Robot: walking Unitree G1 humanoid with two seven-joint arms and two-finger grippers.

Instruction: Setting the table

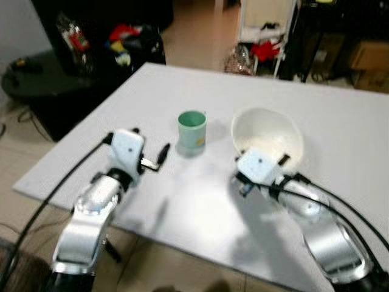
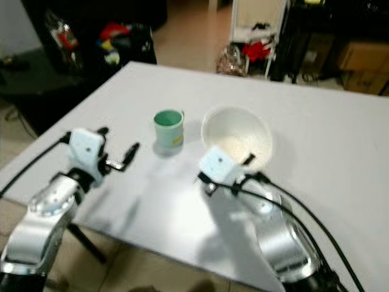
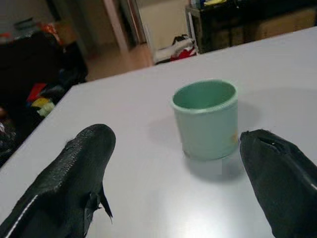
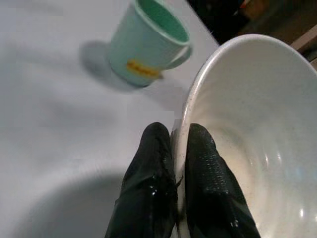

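A green cup (image 1: 192,129) stands upright on the white table (image 1: 182,207), near its middle. A white bowl (image 1: 267,139) is held up just to its right. My right gripper (image 4: 179,144) is shut on the bowl's near rim, one finger (image 4: 154,163) outside the wall and the other inside the bowl (image 4: 257,129). My left gripper (image 1: 159,157) is open, well above the table just left of the cup. In the left wrist view the cup (image 3: 206,118) stands a short way beyond the spread fingers (image 3: 74,173), not between them.
The table's near edge runs under both arms, with tiled floor below. Dark furniture with colourful clutter (image 1: 124,42) stands off the table's far left corner. A white rack with red items (image 1: 267,36) and boxes stands beyond the far edge.
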